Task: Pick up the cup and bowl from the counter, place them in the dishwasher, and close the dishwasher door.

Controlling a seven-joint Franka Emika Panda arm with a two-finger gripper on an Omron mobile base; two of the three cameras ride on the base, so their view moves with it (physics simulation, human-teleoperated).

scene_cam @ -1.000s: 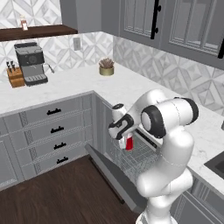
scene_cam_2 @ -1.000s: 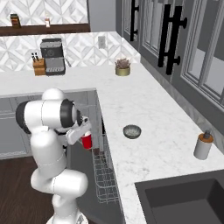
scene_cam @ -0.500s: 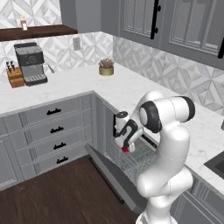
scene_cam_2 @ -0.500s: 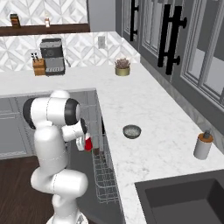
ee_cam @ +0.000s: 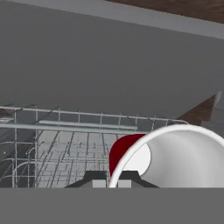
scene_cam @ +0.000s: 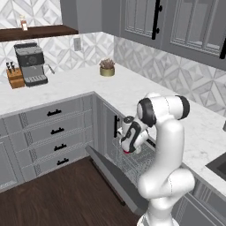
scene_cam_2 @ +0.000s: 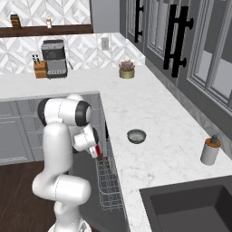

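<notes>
The gripper (scene_cam: 127, 149) is clasping the red cup (scene_cam: 126, 151), holding it low over the silver wire rack (scene_cam: 132, 161) of the open dishwasher. In the right base view the gripper (scene_cam_2: 97, 153) is showing a sliver of red cup (scene_cam_2: 98, 152) just above the rack (scene_cam_2: 108, 186). In the hand view the cup (ee_cam: 175, 157) is lying close to the lens, its white rim and pale inside taking up the lower right, a patch of red wall showing at its left, with the rack (ee_cam: 57, 144) spreading out below and to the left. Beyond the rack, the grey dishwasher door (ee_cam: 109, 61) is lying folded down. In the left base view the door (scene_cam: 117, 178) is slanting down toward the dark wood floor (scene_cam: 48, 194).

The grey bowl (scene_cam_2: 136, 135) is sitting on the white counter (scene_cam_2: 158, 118), right of the dishwasher and well apart from the arm. Farther right, near the sink (scene_cam_2: 190, 206), a soap bottle (scene_cam_2: 210, 151) is standing. At the far corner a potted plant (scene_cam_2: 127, 69) is resting on the counter. On the far left stretch a coffee machine (scene_cam: 30, 64) and a knife block (scene_cam: 15, 76) are standing side by side.
</notes>
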